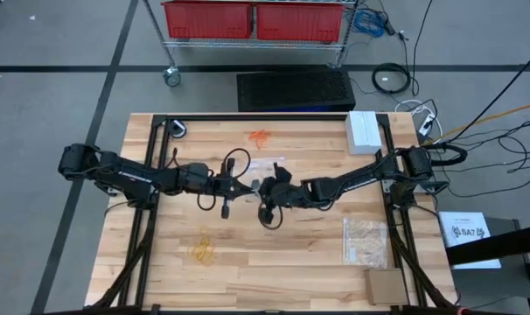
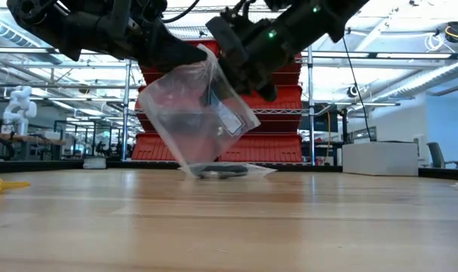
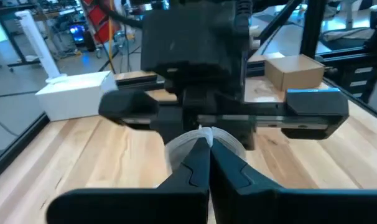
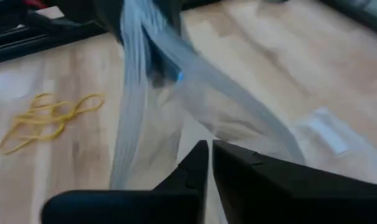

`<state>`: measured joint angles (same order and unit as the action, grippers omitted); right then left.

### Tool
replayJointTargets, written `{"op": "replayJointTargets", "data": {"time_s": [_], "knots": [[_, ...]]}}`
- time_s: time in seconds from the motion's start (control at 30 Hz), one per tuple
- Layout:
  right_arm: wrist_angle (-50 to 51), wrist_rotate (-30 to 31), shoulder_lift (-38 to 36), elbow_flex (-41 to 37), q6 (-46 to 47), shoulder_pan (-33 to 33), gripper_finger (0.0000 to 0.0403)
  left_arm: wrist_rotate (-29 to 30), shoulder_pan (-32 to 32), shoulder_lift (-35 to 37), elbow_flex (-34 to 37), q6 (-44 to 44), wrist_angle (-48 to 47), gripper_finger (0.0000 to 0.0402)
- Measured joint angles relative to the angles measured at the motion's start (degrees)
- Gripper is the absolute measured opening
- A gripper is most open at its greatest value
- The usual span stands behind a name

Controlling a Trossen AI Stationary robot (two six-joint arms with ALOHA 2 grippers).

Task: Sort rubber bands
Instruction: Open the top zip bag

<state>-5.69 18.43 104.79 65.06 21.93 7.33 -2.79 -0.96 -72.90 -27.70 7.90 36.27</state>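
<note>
The high view looks straight down on the whole table [image 1: 274,262]. The low view sits at tabletop height, facing level across to red bins [image 2: 278,143] behind — close under a hanging clear bag [image 2: 191,121]. Each wrist view looks forward past its own fingers; the right wrist view shares that bag with the low view.

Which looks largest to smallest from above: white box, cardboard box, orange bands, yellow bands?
1. White box, largest.
2. Cardboard box, close behind.
3. Yellow bands and orange bands: both small clusters, the yellow one larger.
</note>
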Motion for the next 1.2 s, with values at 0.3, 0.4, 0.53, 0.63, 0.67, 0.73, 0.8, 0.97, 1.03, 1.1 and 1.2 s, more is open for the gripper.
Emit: {"op": "replayJointTargets", "data": {"time_s": [0.3,0.4,0.53,0.63,0.67,0.73,0.8,0.97,1.03,1.1,1.2], "knots": [[-8.43,-5.35,-0.31,0.02,-2.06,0.24,0.0131,1.65,-1.45,2.49,-0.39,0.51,0.19,0.0],[-8.5,-5.28,-0.4,0.02,-2.7,0.22,0.0138,3.97,-2.8,4.04,-0.39,1.71,-1.87,0.0],[-3.84,-3.5,-2.95,0.02,-5.31,1.08,0.0106,7.65,-4.5,5.29,-0.39,2.01,-3.15,0.0],[0.51,-2.12,-6.08,0.02,-6.62,1.54,0.006,7.9,-5.52,5.19,-0.39,1.65,-1.38,0.0],[1.51,-1.97,-6.83,0.02,-6.8,1.56,0.0043,7.91,-5.82,4.97,-0.39,1.58,-0.48,0.0],[2.76,-2.01,-7.85,0.02,-7.87,1.53,0.0013,7.91,-6.43,4.16,-0.39,1.17,1.41,0.0],[3.38,-2.28,-8.41,0.02,-8.93,1.51,0.0006,7.96,-6.77,2.74,-0.42,0.04,3.67,0.0],[4.51,-3.85,-8.66,0.0,-9.9,1.34,0.0002,11.89,-7.96,-2.32,-0.43,-1.42,9.28,0.0],[4.34,-3.82,-8.66,0.0,-10.57,1.43,0.0002,13.04,-8.19,-4.28,-0.44,-1.4,12.09,0.0],[4.3,-3.82,-8.66,0.0,-9.76,1.45,0.0006,13.49,-8.23,-5.83,-0.48,-1.42,14.64,0.0],[4.53,-3.81,-8.52,0.02,-7.43,1.29,0.002,13.85,-8.21,-7.37,-1.64,-1.4,15.63,0.0]]}}
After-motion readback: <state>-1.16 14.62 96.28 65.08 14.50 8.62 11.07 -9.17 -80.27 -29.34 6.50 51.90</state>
